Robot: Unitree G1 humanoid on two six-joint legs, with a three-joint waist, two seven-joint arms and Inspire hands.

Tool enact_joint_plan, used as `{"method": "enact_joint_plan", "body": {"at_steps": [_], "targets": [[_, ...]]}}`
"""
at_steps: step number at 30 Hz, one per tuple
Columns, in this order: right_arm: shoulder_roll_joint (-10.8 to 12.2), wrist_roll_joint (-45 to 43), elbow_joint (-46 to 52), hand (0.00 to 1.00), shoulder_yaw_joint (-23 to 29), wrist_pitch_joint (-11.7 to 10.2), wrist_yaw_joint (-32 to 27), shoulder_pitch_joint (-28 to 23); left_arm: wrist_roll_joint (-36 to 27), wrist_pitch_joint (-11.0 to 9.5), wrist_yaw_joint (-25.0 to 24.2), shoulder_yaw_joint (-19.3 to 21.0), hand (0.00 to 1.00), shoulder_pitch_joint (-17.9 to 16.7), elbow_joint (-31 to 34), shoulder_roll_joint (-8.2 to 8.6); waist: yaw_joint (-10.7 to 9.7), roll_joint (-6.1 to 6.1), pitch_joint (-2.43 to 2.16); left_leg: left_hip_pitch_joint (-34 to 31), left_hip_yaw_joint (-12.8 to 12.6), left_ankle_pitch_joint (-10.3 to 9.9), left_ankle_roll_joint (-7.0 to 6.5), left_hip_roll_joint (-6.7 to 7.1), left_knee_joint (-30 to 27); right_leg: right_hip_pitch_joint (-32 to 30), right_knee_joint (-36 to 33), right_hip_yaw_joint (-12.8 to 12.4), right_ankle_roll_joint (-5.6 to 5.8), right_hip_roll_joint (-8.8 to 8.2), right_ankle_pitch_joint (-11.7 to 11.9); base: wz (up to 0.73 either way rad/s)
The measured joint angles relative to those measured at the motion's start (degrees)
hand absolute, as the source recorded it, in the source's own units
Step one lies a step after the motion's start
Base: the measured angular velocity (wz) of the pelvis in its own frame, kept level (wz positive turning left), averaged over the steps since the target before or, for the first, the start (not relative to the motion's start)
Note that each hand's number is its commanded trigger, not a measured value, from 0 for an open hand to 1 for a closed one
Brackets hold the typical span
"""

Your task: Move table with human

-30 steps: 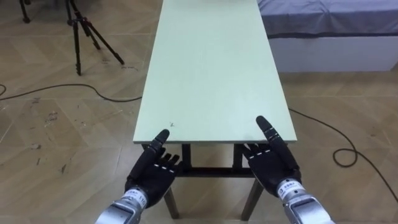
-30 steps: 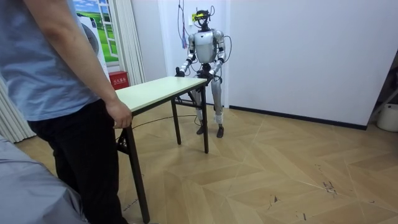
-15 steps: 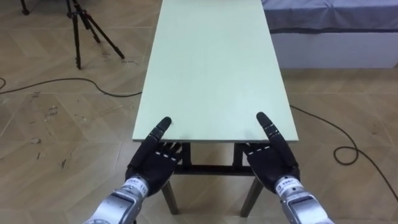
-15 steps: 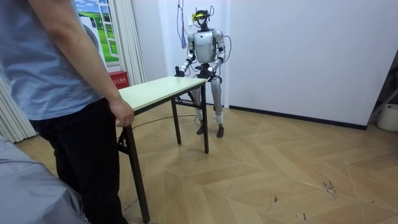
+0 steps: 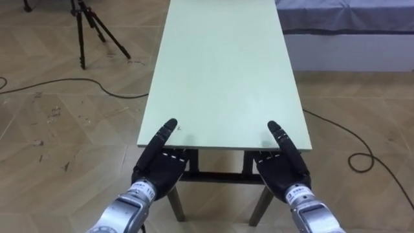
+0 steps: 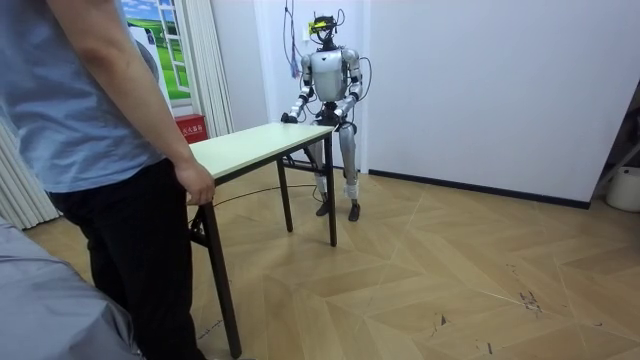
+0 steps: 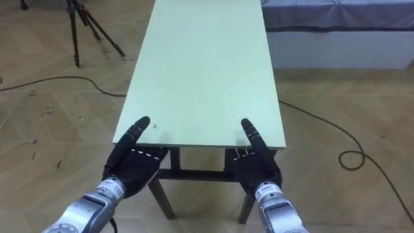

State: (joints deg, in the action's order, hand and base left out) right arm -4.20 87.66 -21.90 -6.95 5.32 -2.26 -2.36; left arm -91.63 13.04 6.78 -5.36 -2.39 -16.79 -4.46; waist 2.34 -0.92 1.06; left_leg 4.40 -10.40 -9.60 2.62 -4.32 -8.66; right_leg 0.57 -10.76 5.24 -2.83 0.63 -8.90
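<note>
Pale green, the long table (image 5: 223, 71) is set between the robot at its near end and a person (image 6: 90, 120) at its far end; the person's hand (image 6: 192, 183) is laid on that edge. If the two ends are raised or walked unevenly, the top may be tilted and the hold lost. A bed (image 5: 349, 19) is seen far right and a tripod (image 5: 87, 32) far left; either could be struck if the table is swung wide. The left hand (image 5: 160, 169) and right hand (image 5: 281, 169) are placed at the near corners, each thumb laid straight on top and the rest tucked beneath, but they are not yet closed on it. A floor cable (image 5: 71, 81) could be snagged by a leg.
</note>
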Motion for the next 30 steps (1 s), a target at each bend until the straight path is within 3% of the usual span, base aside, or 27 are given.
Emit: {"method": "enact_joint_plan", "body": {"at_steps": [17,24,30], "targets": [[0.9,-2.4,-0.1,1.0,-3.1,-1.0,0.5,-0.3,0.3,-2.3,1.7,0.1,1.0,-0.2,-2.1,-0.44,-2.0,0.14,0.24,1.4,1.7,-0.1,0.07,-0.13,1.1,0.6,0.2,-0.3,0.0,0.34,0.0,-0.04],[0.8,-2.5,-0.1,1.0,-3.0,-1.0,1.4,-0.1,0.6,-3.1,1.5,0.1,1.0,-0.2,-2.1,0.32,-2.2,-0.67,0.76,1.2,2.2,-0.1,0.09,-0.12,1.1,0.4,0.2,-0.2,0.0,0.35,0.0,0.01],[0.7,-2.5,-0.1,1.0,-3.0,-1.0,1.6,-0.1,1.3,-3.7,1.4,0.0,1.0,-0.2,-2.1,0.92,-2.3,-0.89,0.83,1.1,2.6,-0.1,0.09,-0.14,1.1,0.4,0.2,0.3,0.0,0.37,0.0,0.01]]}}
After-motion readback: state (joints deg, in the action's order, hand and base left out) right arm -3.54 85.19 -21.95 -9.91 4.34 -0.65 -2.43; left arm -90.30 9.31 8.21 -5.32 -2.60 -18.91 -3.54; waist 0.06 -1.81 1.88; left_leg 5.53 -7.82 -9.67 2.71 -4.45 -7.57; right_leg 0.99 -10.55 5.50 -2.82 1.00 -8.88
